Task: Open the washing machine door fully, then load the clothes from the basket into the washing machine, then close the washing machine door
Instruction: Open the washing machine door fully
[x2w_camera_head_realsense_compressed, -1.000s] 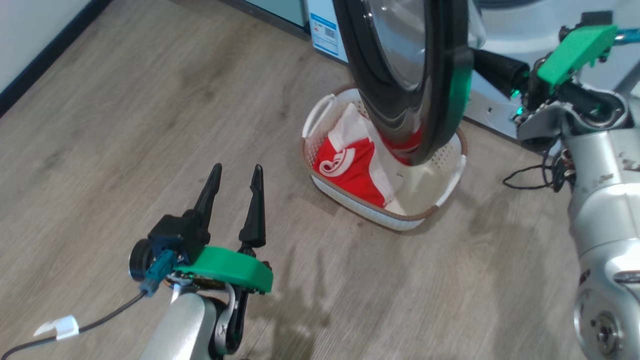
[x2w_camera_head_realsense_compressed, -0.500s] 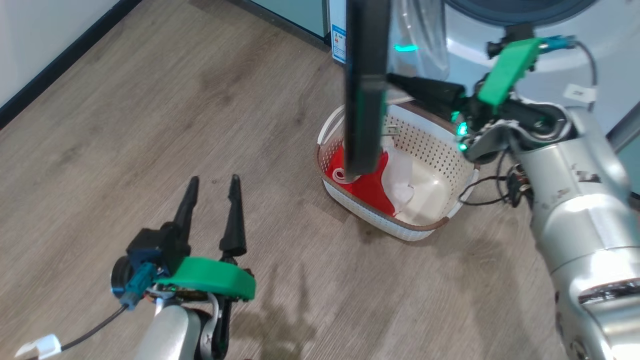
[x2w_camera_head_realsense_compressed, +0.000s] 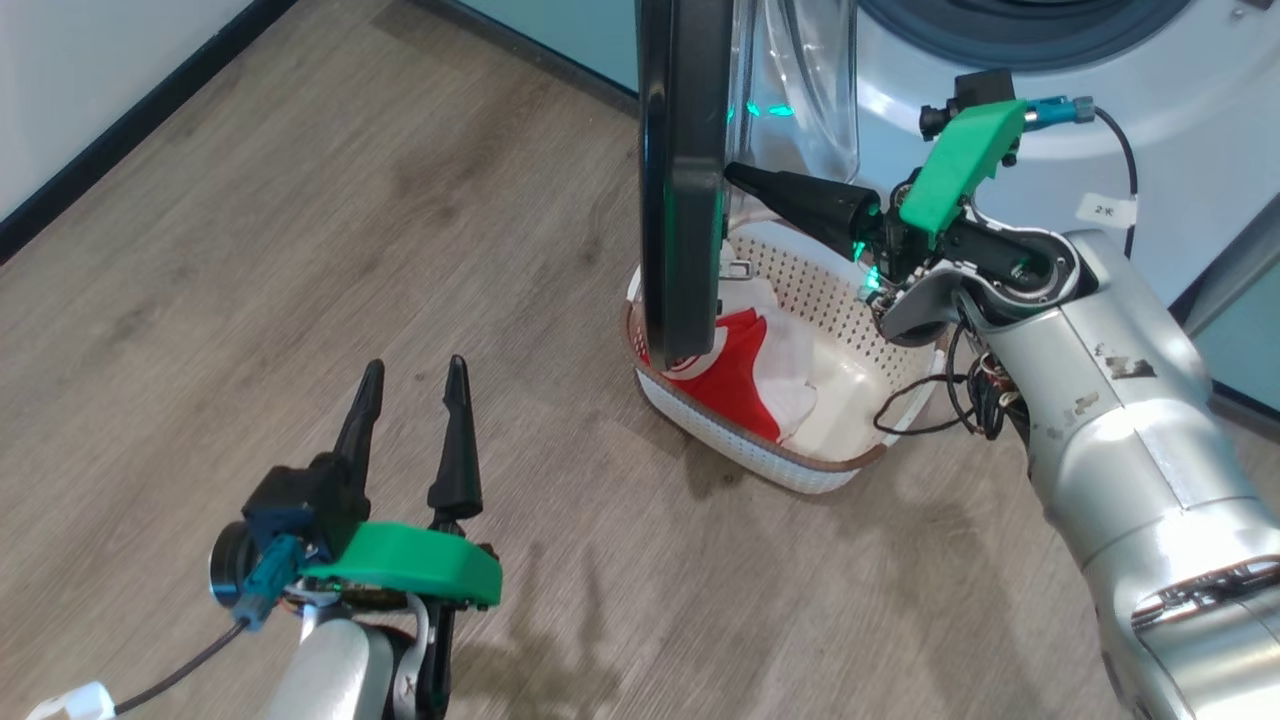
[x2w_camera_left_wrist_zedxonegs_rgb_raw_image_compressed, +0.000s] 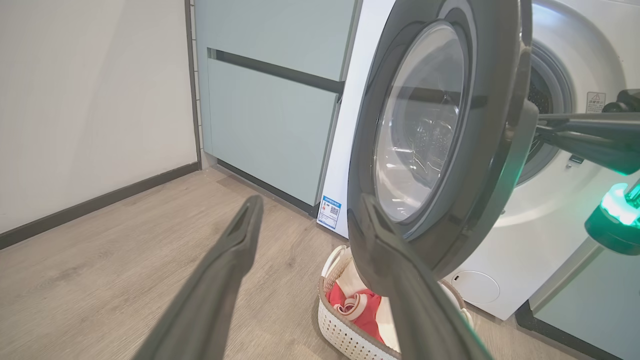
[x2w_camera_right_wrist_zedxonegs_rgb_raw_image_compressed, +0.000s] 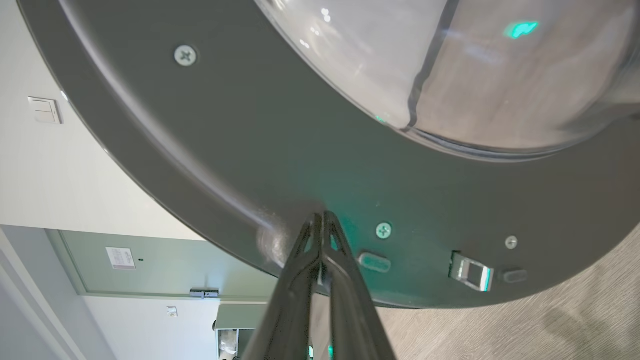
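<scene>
- Right fingers (x2w_camera_head_realsense_compressed: 748, 179) closed, tips touching the washing machine door (x2w_camera_head_realsense_compressed: 685, 150) on its inner rim.
- Left fingers (x2w_camera_head_realsense_compressed: 457, 440) spread, empty, well apart from it.
- Basket (x2w_camera_head_realsense_compressed: 820, 470) of clothes (x2w_camera_head_realsense_compressed: 735, 365) beneath it.

Left hand (x2w_camera_head_realsense_compressed: 414, 363) low and spread wide, right hand (x2w_camera_head_realsense_compressed: 732, 172) pinched closed, arm (x2w_camera_head_realsense_compressed: 1095, 395) outstretched
</scene>
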